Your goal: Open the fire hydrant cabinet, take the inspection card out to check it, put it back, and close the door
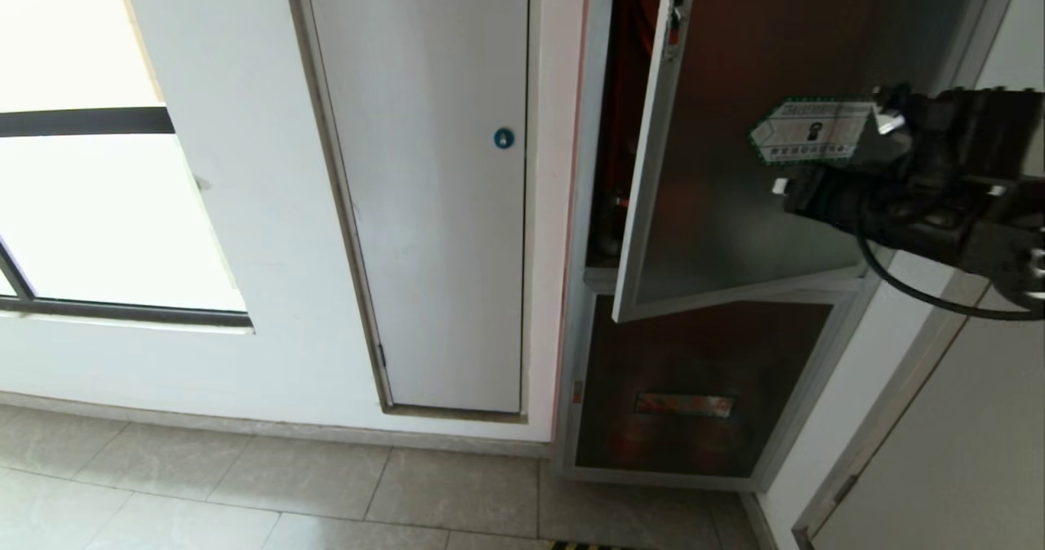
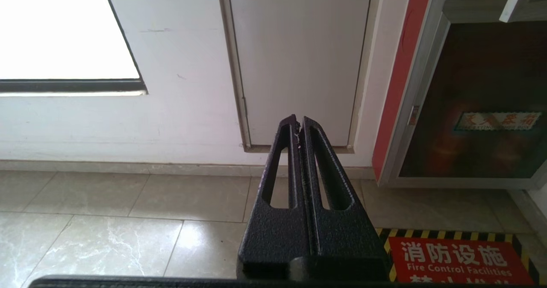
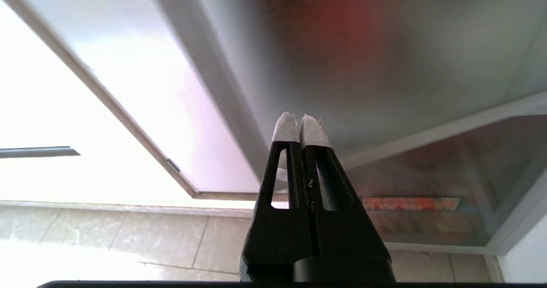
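Observation:
The fire hydrant cabinet [image 1: 622, 126] stands at the right, and its red inside shows through a narrow gap. Its door [image 1: 735, 207], silver-framed dark glass with a small red latch [image 1: 675, 24] and a green-bordered hexagonal sticker [image 1: 808, 130], hangs partly ajar. My right gripper [image 1: 782, 186] is shut and empty. Its white-taped tips sit close to the door's outer glass, just below the sticker. In the right wrist view the right gripper [image 3: 301, 123] points at the door [image 3: 342, 44] near its lower corner. My left gripper [image 2: 298, 123] is shut, empty and parked low. The inspection card is out of view.
A plain white door with a blue round lock [image 1: 504, 138] is left of the cabinet. A dark lower panel with a red label [image 1: 686, 404] sits under the glass door. A bright window [image 1: 82, 207] is at far left. A red floor sign [image 2: 461, 262] lies on the tiles.

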`<state>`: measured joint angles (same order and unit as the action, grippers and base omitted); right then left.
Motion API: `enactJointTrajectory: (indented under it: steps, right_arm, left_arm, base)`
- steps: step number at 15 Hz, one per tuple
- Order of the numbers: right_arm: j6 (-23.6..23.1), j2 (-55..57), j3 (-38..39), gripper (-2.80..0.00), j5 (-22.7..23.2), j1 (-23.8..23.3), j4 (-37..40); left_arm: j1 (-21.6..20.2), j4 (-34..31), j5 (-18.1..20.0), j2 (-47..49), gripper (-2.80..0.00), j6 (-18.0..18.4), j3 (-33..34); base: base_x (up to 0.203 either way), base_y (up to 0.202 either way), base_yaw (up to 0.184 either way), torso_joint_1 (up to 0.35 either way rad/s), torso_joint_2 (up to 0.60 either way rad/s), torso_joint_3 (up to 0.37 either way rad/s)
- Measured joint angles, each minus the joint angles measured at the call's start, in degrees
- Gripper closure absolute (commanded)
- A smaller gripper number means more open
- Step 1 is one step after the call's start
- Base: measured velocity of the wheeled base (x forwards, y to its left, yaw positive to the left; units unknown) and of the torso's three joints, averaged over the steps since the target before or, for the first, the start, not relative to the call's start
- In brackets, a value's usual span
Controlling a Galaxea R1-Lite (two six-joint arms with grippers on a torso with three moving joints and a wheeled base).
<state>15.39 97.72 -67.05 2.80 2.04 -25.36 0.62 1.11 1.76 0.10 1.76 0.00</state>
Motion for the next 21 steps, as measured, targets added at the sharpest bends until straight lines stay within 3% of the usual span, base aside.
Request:
enactJointTrajectory:
  steps: [5, 13, 16, 21]
  right_arm:
    - [-4.11, -27.82, 20.11, 0.0, 0.62, 0.37, 1.68]
    - [-6.64, -70.6, 39.51, 0.0, 4.33, 0.41, 19.53]
    - [-7.03, -82.71, 47.68, 0.0, 4.41, -0.35, 23.91]
    - [-8.79, -95.19, 59.83, 0.0, 2.14, -1.11, 24.54]
  left_arm:
    - [0.0, 0.02, -0.02, 0.0, 0.0, 0.0, 0.0]
    - [0.0, 0.02, 0.0, 0.0, 0.0, -0.02, 0.0]
    - [0.0, 0.02, -0.02, 0.0, 0.0, -0.02, 0.0]
    - [0.0, 0.02, 0.0, 0.0, 0.0, -0.01, 0.0]
  base:
    - [0.0, 0.0, 0.0, 0.0, 0.0, 0.0]
    - [0.0, 0.0, 0.0, 0.0, 0.0, 0.0]
    - [0.0, 0.0, 0.0, 0.0, 0.0, 0.0]
    - [0.0, 0.0, 0.0, 0.0, 0.0, 0.0]
